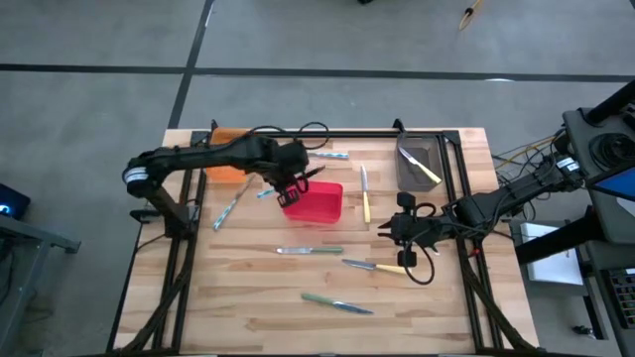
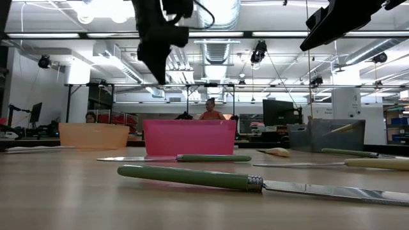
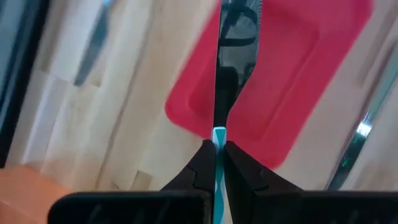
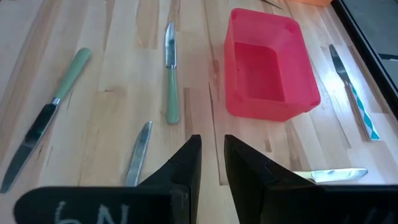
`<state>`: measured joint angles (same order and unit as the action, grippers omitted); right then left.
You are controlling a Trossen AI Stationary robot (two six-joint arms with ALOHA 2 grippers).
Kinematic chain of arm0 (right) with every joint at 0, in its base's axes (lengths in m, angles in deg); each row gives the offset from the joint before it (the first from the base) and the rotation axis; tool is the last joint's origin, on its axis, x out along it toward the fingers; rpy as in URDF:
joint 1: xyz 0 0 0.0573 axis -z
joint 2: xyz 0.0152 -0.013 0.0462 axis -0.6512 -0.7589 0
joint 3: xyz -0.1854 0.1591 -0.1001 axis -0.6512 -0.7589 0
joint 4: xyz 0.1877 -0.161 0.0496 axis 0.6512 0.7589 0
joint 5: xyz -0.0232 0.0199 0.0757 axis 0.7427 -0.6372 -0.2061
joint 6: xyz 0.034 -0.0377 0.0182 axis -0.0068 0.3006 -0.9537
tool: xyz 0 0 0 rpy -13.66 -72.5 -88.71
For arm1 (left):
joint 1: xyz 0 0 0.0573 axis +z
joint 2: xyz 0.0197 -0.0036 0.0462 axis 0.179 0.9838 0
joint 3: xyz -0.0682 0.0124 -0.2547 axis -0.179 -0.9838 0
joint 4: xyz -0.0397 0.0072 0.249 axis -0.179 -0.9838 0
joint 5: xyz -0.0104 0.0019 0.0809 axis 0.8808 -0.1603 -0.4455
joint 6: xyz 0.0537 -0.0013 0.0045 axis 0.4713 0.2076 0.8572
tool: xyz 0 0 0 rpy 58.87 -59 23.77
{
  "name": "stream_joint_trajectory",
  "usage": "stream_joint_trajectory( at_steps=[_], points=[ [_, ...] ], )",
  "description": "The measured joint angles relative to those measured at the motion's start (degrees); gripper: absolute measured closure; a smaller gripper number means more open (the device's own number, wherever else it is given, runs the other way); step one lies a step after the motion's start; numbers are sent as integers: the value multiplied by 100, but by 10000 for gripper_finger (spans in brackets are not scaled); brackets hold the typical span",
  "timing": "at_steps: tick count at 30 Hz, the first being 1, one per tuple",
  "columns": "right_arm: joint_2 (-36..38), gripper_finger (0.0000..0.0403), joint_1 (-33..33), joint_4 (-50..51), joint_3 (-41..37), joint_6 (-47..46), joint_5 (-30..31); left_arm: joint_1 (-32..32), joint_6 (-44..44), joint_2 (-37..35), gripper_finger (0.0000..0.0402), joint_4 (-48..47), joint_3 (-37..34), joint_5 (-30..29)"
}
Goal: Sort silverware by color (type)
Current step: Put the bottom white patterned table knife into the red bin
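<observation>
Upper left of high view: orange bin (image 1: 226,159) at table's back edge, partly under left arm. Just right and below, a blue-handled knife (image 1: 230,206) flat on the wood, slanted. Left gripper (image 1: 291,186) over the near-left rim of the red bin (image 1: 319,204), centre frame; jaws pressed together, pinching the blue handle of a knife (image 3: 219,81) whose blade hangs over the bin's open mouth in left wrist view. Another blue-handled piece (image 1: 331,155) at upper centre, behind the bin. Yellow-handled knife (image 1: 365,196) right of the bin, lying lengthwise. Green-handled knife (image 1: 310,251) below the bin; a second green one (image 1: 335,303) lower centre, nearest the front edge. Grey bin (image 1: 419,163) upper right, one yellow-handled utensil (image 1: 425,169) inside. Right gripper (image 1: 402,230) right of centre, well above the table, jaws narrowly parted with nothing visible between the fingers in right wrist view. Yellow-handled knife (image 1: 375,266) just below it on the wood.

Step in hand, judged: dropping the blue knife into the red bin. Next move calls for parting the left jaws with the blade well inside the walls; knife sits near the rim, could tip out.
</observation>
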<state>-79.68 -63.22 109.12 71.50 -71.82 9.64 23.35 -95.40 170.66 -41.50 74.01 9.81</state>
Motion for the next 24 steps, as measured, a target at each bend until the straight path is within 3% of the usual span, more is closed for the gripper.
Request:
stream_joint_trajectory(
  at_steps=[13, 24],
  points=[
    [0, 342, 2, 7, 0, 80, 0, -206, 699, 1335, 401, -1567, 949, -3],
    [0, 342, 2, 97, 0, 56, 0, -206, 1131, 2035, 401, -1830, 1967, -150]
  ],
)
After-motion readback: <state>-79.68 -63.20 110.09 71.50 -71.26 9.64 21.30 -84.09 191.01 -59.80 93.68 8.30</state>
